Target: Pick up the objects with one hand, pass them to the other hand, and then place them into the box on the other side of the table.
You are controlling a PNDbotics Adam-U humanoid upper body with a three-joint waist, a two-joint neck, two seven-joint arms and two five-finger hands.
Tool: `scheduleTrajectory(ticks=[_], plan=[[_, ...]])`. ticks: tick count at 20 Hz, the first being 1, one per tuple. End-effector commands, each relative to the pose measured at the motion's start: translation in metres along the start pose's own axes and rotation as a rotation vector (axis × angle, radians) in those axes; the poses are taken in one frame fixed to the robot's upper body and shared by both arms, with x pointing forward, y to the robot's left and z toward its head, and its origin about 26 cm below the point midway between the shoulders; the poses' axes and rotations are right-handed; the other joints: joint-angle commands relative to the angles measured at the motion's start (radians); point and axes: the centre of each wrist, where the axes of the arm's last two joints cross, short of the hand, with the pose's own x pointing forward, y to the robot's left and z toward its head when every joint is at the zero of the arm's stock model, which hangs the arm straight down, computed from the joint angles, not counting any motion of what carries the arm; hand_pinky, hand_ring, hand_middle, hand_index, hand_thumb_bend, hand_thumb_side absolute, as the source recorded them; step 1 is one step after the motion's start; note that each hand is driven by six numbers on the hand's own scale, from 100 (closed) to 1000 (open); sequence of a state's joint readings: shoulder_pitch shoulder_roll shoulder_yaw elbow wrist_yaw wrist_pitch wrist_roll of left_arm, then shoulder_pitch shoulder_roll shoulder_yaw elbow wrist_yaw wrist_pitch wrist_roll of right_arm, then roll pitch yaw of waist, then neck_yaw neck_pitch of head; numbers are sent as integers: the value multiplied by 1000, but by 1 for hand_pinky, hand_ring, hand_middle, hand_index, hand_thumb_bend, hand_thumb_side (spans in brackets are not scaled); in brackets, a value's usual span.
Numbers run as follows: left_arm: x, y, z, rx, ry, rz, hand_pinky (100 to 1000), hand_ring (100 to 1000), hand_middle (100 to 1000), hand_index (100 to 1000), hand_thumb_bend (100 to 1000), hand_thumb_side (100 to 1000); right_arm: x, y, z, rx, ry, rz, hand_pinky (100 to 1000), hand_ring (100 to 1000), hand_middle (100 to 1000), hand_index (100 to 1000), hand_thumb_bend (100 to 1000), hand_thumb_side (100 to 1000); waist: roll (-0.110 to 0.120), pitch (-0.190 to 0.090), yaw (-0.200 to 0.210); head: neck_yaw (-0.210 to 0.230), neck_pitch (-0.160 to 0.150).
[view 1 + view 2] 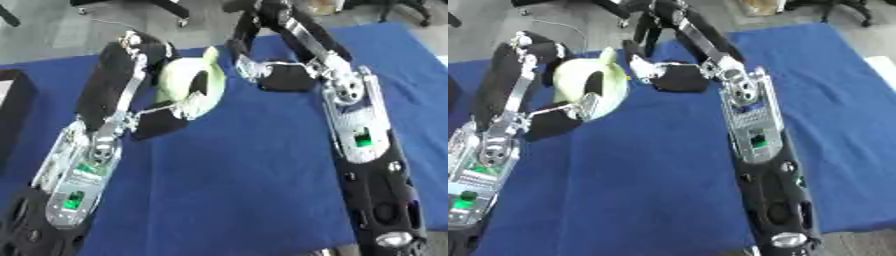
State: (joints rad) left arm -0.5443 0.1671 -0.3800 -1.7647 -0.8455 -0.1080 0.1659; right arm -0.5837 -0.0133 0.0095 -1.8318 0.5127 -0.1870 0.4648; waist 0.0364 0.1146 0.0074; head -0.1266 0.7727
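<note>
Blue cloth covers the bench [236, 190], with grey floor and the legs of chairs beyond its far edge. At the left border, well to the left of the left hand, a dark box [13, 107] shows only as a black side and a pale strip.

Coming in from the lower left, the left arm runs up and away across the cloth, its silver forearm lit by a small green light. The left hand [144, 85] is raised above the bench with its black fingers curled over the top and its thumb below, clasped round a pale green round object [188, 85]. That object is glossy and rounded, whitish green, with the thumb's black tip across its front and a small pointed tip standing up at its far right edge. It sits inside the left hand's grasp.

Just right of the object, the right hand [276, 75] reaches in from the right arm, which slants down from the upper middle to the lower right corner. Its dark palm faces the object and its fingers look relaxed, holding nothing, near the object without clearly touching it.
</note>
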Motion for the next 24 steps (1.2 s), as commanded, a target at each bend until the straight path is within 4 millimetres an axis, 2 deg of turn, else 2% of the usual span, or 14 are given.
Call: scheduleTrajectory(ticks=[1, 5, 7, 9, 12, 16, 19, 24], plan=[[-2, 9, -2, 26, -6, -19, 347, 222, 129, 387, 100, 399, 9, -20, -2, -62, -22, 63, 815, 478, 517, 841, 100, 284, -15, -35, 2, -3, -3], [-7, 14, 1, 43, 14, -39, 347, 223, 129, 386, 100, 392, 13, -44, 5, -176, 11, 128, 812, 483, 516, 834, 100, 248, -14, -39, 1, 10, -3], [-11, 19, 2, 58, 31, -57, 347, 223, 129, 386, 100, 389, 15, -56, 13, -238, 40, 159, 811, 484, 516, 830, 100, 262, -13, -40, 0, 25, -3], [-18, 26, 5, 78, 59, -88, 348, 224, 131, 386, 100, 375, 14, -64, 22, -293, 78, 188, 808, 483, 511, 824, 100, 309, -10, -42, -4, 66, -3], [-33, 43, 7, 108, 109, -173, 353, 229, 134, 388, 100, 309, 10, -73, 37, -354, 149, 224, 805, 477, 504, 820, 100, 376, -3, -48, -10, 161, -3], [-65, 75, 12, 136, 204, -353, 360, 220, 121, 390, 100, 202, 0, -78, 56, -380, 240, 256, 803, 468, 499, 818, 100, 413, 7, -58, -18, 267, -3], [-95, 100, 19, 137, 304, -506, 365, 205, 129, 392, 100, 118, -8, -79, 68, -381, 300, 270, 801, 462, 495, 817, 100, 442, 15, -67, -21, 308, -3], [-148, 150, 48, 84, 532, -762, 362, 215, 132, 390, 100, 100, -17, -78, 87, -384, 376, 279, 800, 458, 492, 818, 100, 445, 23, -86, -23, 370, -3]])
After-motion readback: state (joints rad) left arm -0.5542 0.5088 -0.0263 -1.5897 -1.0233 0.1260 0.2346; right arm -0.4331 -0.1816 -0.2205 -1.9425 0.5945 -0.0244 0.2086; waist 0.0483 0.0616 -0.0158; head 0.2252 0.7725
